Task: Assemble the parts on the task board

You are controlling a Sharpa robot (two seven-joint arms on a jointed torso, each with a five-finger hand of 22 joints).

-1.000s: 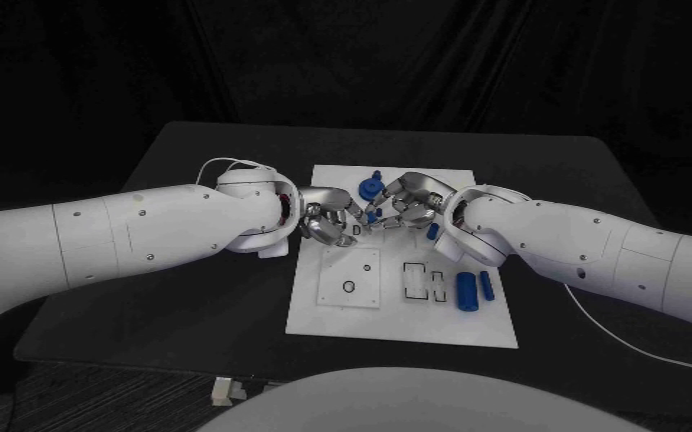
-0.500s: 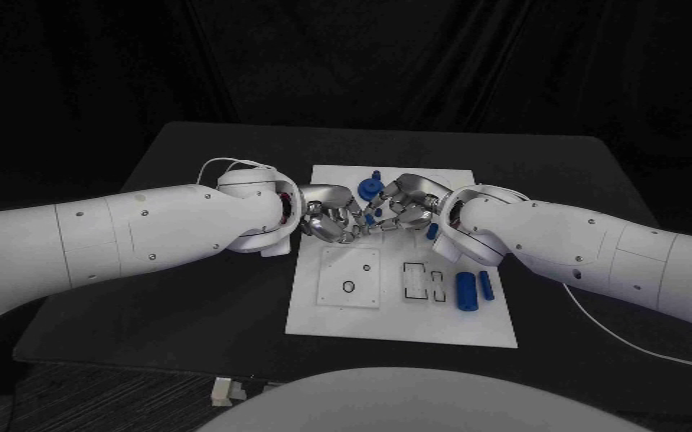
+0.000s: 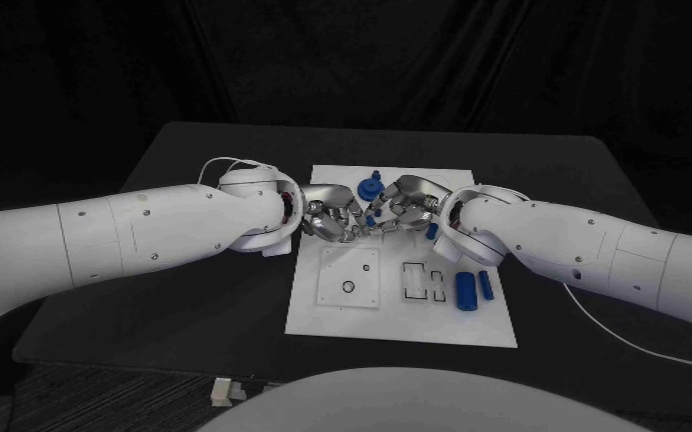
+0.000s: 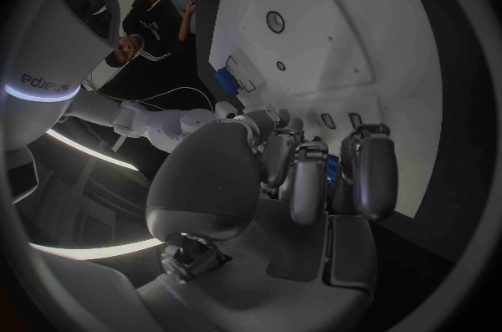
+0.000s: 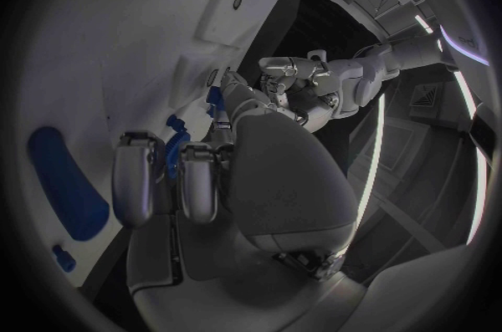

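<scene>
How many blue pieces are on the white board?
At least 4: two blue bars lying side by side near the board's right edge, one upright blue piece behind the hands, one between them. Others may be hidden.

One readable text: "sharpa", printed in pale lettering on the robot's white arm segment in the left wrist view, seen upside down. Nothing legible is seen on the task board, the parts or the table.
</scene>
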